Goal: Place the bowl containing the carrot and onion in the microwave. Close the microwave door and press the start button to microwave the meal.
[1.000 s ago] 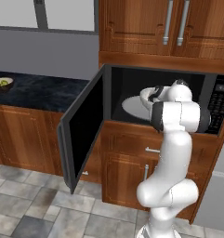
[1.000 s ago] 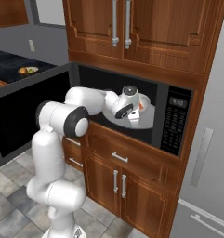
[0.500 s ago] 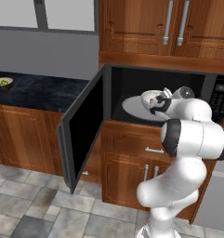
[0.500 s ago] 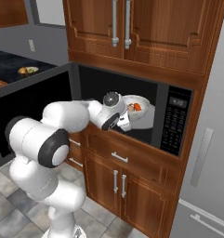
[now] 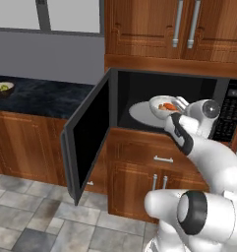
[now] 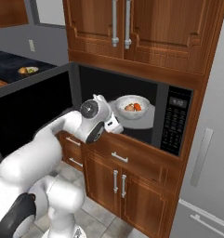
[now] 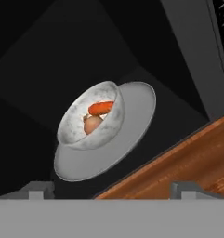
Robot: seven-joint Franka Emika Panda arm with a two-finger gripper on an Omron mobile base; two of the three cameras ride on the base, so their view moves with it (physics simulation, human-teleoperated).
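The bowl (image 7: pixel 89 117) sits inside the microwave (image 6: pixel 176 122) on the pale round turntable plate (image 7: pixel 132 125), toward the plate's 10 o'clock side in the hand view, with the carrot (image 7: pixel 101 108) lying at the bowl's 1 o'clock and the onion (image 7: pixel 90 124) just beside it, lower, near the middle. In the right base view the bowl (image 6: pixel 132 106) rests deep in the dark cavity, left of the black keypad panel (image 6: pixel 171 125). The tool (image 7: pixel 111 193) is spread wide, pinching nothing, its tips apart from the bowl and outside the cavity's wooden front edge. The microwave door (image 5: pixel 88 135) hangs open at 9 o'clock of the cavity. Farther at 9 o'clock, a small fruit bowl (image 5: pixel 2 88) sits on the dark desk (image 5: pixel 41 98).
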